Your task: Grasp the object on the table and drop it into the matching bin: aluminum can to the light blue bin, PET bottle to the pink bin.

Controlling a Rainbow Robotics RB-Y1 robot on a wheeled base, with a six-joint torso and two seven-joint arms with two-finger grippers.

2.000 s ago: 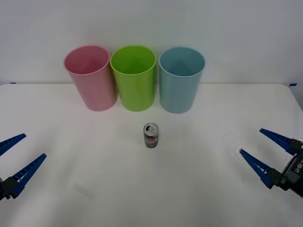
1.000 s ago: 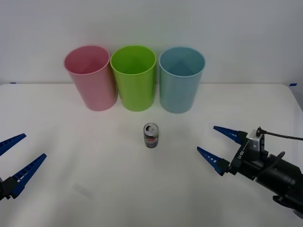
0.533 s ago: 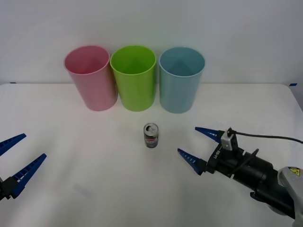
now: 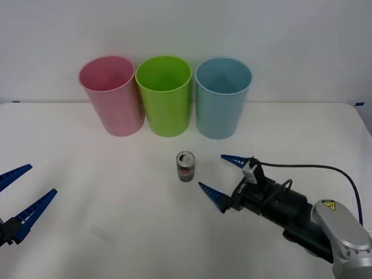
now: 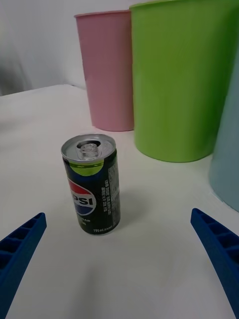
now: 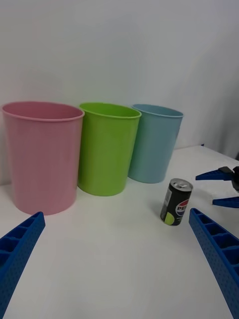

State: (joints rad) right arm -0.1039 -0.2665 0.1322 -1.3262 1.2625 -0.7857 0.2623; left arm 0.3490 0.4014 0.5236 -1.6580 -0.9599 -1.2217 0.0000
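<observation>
While the aluminum can [image 4: 185,166] stands upright on the white tabletop [image 4: 116,174], the right gripper [image 4: 222,174] sits just to its right, low over the surface, with its blue ribbed fingers [image 4: 211,194] spread wide and holding nothing. One finger reaches toward the far side of the can and the other toward the near side, yet neither touches it; the can lies just ahead of the gap between them rather than inside it.

From the right wrist view the can [image 5: 92,183] is close and left of centre between the two finger tips, its silver top and round red, white and blue logo plainly visible.

Behind the can, along the far edge of the tabletop, three bins stand in a row: the pink bin [image 4: 111,95] on the left, a green bin [image 4: 164,95] in the middle, and the light blue bin [image 4: 221,96] on the right (each much taller than the can). The neighbouring bins stand close beside one another; the can is set apart from them, in front of the gap between green and light blue.

The left gripper [image 4: 16,195] rests at the near left corner, well apart from the can, its fingers likewise released and empty.
</observation>
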